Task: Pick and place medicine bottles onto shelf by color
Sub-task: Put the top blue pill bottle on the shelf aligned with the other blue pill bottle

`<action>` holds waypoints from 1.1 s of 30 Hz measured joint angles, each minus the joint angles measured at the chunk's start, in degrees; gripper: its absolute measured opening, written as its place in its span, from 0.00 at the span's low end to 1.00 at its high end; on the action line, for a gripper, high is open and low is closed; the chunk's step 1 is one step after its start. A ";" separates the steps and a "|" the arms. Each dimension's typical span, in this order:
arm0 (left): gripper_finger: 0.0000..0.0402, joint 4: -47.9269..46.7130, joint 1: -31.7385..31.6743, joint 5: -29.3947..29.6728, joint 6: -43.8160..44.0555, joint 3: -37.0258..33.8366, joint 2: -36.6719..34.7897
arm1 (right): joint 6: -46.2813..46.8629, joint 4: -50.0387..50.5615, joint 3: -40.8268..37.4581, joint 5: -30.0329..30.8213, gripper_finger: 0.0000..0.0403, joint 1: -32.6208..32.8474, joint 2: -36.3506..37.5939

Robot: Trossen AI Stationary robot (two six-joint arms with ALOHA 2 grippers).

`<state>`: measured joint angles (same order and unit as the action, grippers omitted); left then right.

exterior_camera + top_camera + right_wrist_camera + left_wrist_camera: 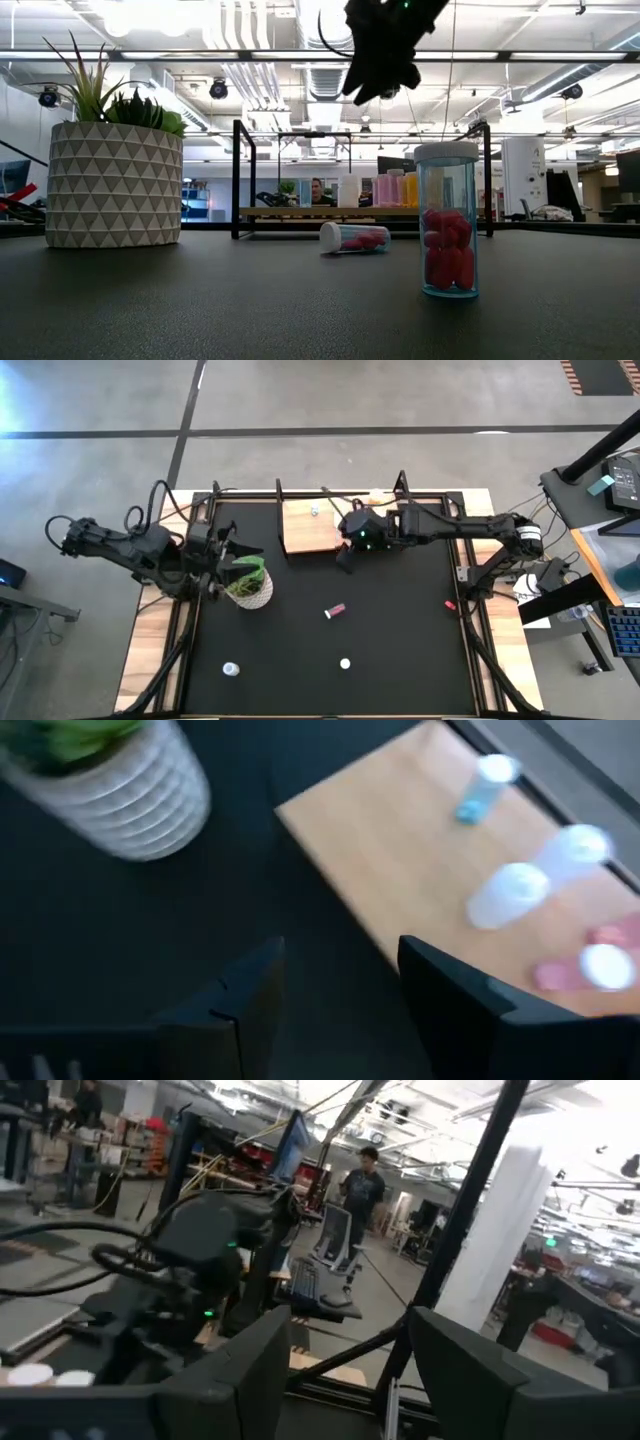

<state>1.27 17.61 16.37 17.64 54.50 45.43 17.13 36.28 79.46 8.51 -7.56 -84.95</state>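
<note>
The light-wood shelf (308, 526) stands at the table's far middle with several white-capped bottles on it; they show in the right wrist view (510, 892). My right gripper (346, 560) hangs open and empty above the table just in front of the shelf's near edge (340, 990). A pink bottle (335, 610) lies on its side at mid-table (355, 237). A bottle of red pills (447, 225) stands upright near the front (345, 663). Another small bottle (231, 670) stands at the front left. My left gripper (243, 550) is open and empty by the potted plant (250, 586).
The potted plant in its white patterned pot (114, 180) stands at the table's left. The shelf's black upright frames (281, 515) rise at its two ends. A small red object (450, 604) lies at the table's right edge. A person (362, 1180) stands in the room beyond.
</note>
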 joint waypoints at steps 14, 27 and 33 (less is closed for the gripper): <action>0.47 -8.01 0.02 -0.88 10.38 -0.52 -0.51 | -8.59 3.09 -2.86 0.00 0.44 15.07 -0.37; 0.47 -8.55 0.07 -5.63 15.08 -0.59 2.66 | -11.49 -8.70 -9.18 0.51 0.44 23.11 -5.78; 0.47 -4.54 0.04 -5.63 14.80 -0.59 2.98 | -13.74 -8.54 -9.25 0.46 0.44 23.04 -11.04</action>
<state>-3.27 17.65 10.74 32.43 53.91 48.41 3.39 27.75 70.22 8.98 15.49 -95.98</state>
